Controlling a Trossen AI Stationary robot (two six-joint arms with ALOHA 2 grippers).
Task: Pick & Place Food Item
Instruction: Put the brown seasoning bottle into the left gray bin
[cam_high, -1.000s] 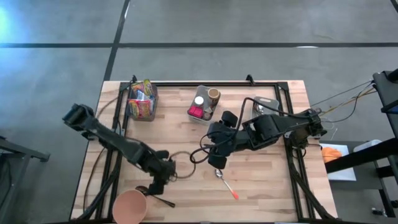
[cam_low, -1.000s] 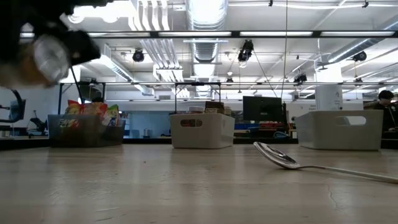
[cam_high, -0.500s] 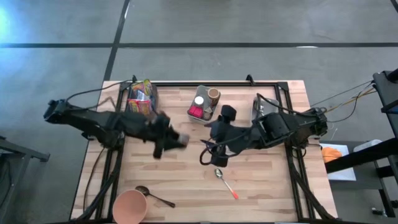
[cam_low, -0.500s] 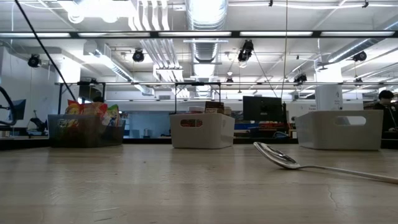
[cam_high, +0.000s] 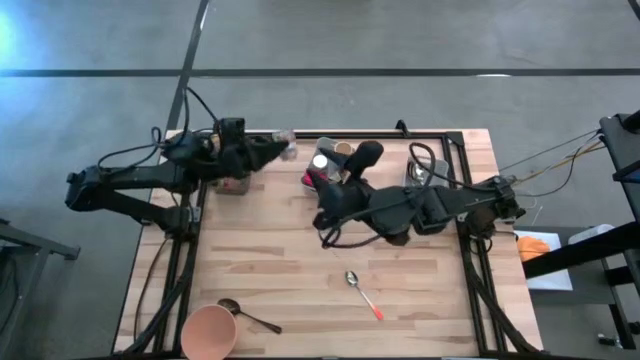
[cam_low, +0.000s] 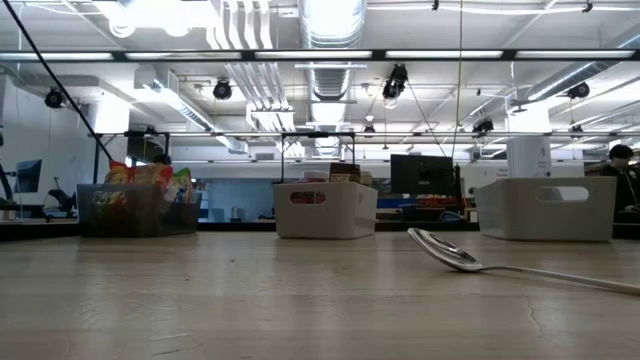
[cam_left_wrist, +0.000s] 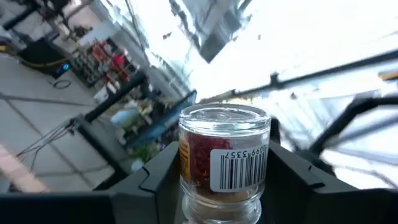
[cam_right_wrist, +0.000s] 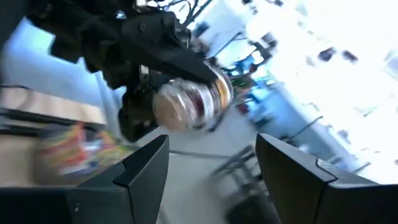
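Observation:
A small glass jar (cam_left_wrist: 224, 163) with red contents, a clear lid and a barcode label is in my left gripper (cam_high: 268, 150), which is shut on it. The jar (cam_high: 286, 148) hangs high over the table's far edge, between the snack basket (cam_high: 228, 172) and the white bin (cam_high: 330, 168). The right wrist view also shows the jar (cam_right_wrist: 191, 99) at the tip of the left arm. My right gripper (cam_high: 322, 212) hovers over the table's middle, facing the jar. Its fingers (cam_right_wrist: 146, 171) are open with nothing between them. My left gripper pinches the jar's lower half (cam_left_wrist: 186, 186) between its two fingers, one on each side. The fingers run roughly level along the far edge, pointing toward the table's right. The lid end (cam_left_wrist: 224, 113) sticks out past the fingertips, and the jar is lifted clear.
A spoon with an orange handle (cam_high: 362, 290) lies near the middle front, also in the low view (cam_low: 450, 255). A pink bowl (cam_high: 208, 332) and a dark spoon (cam_high: 248, 316) sit at the near left. A second white bin (cam_low: 545, 205) stands at the far right.
My left gripper has swung up from beside the pink bowl at the near left to the far edge, carrying the jar. It has tipped from pointing down to about level. My right gripper has rolled, tipped up to level and risen a little above the table's middle.

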